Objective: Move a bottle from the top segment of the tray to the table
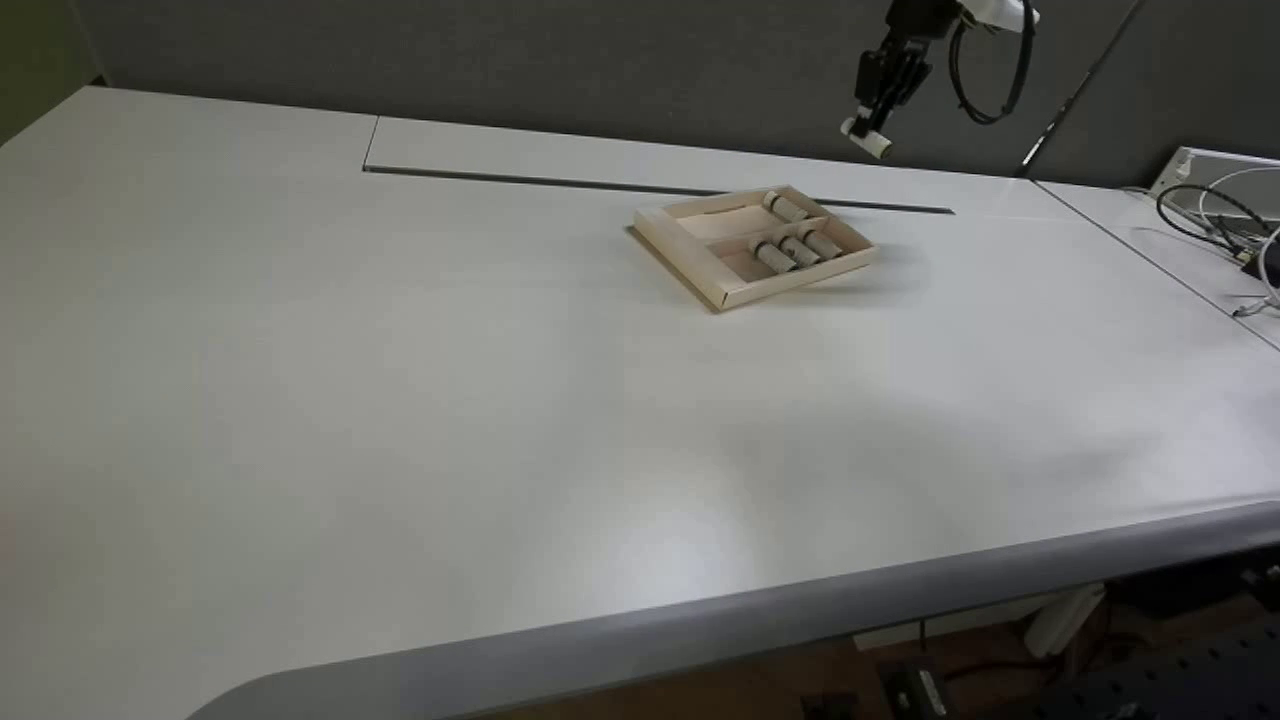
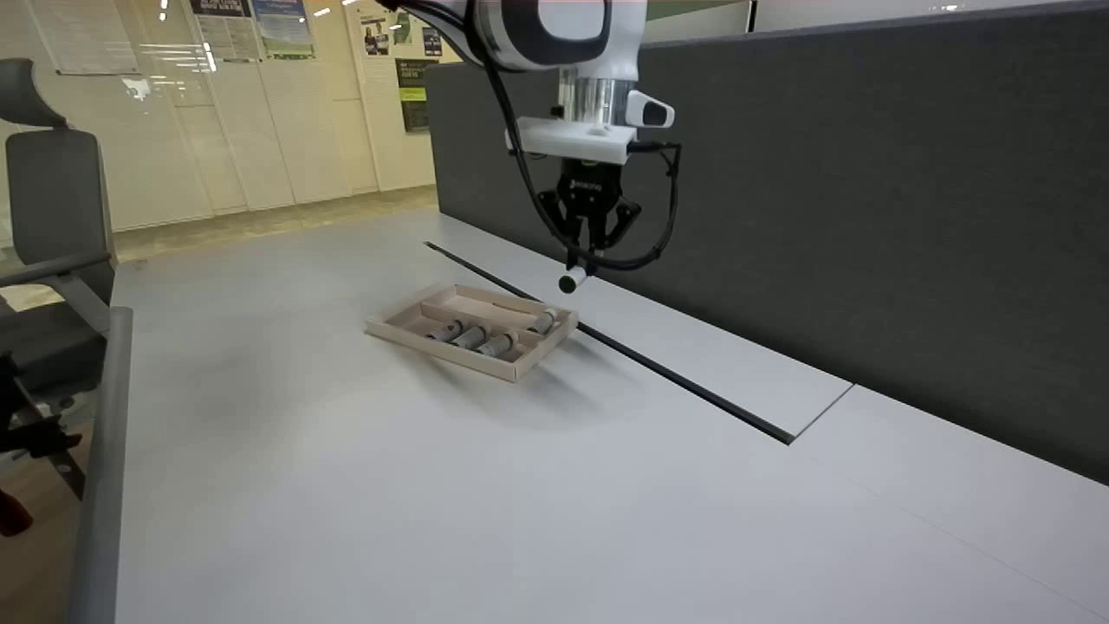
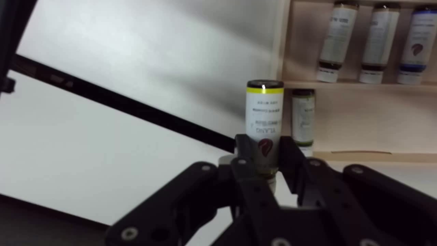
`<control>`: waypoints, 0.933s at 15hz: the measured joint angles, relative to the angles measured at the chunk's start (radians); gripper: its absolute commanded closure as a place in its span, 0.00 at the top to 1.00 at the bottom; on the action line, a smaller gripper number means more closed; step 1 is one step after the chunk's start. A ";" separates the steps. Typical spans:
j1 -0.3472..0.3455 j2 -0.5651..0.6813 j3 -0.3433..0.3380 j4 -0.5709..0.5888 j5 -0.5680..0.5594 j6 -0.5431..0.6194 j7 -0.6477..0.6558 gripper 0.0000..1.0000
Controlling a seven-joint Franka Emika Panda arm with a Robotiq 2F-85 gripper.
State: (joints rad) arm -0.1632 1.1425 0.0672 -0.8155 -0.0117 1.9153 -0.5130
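Note:
My gripper (image 3: 262, 148) is shut on a small bottle (image 3: 264, 112) with a white label and a yellow band. The gripper (image 2: 583, 258) holds this bottle (image 2: 573, 279) lying sideways in the air, above and beside the tray (image 2: 440, 350). In an exterior view the held bottle (image 1: 878, 146) is at the upper right, beyond the tray (image 1: 682, 252). One bottle (image 3: 303, 118) lies in a tray segment. Three bottles, among them a blue-banded one (image 3: 418, 41), lie side by side in the neighbouring segment. The white table (image 1: 400, 400) lies under everything.
A dark inset strip (image 2: 693, 392) runs along the table near a grey partition (image 2: 823, 217). Cables (image 1: 1215, 215) lie at the table's far right in an exterior view. A grey chair (image 2: 56, 208) stands beyond the table's edge.

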 measured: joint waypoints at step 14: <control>0.026 0.051 -0.086 -0.184 -0.011 0.140 0.137 0.09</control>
State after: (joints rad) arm -0.1373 1.1938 -0.0190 -0.9997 -0.0229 2.0549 -0.3763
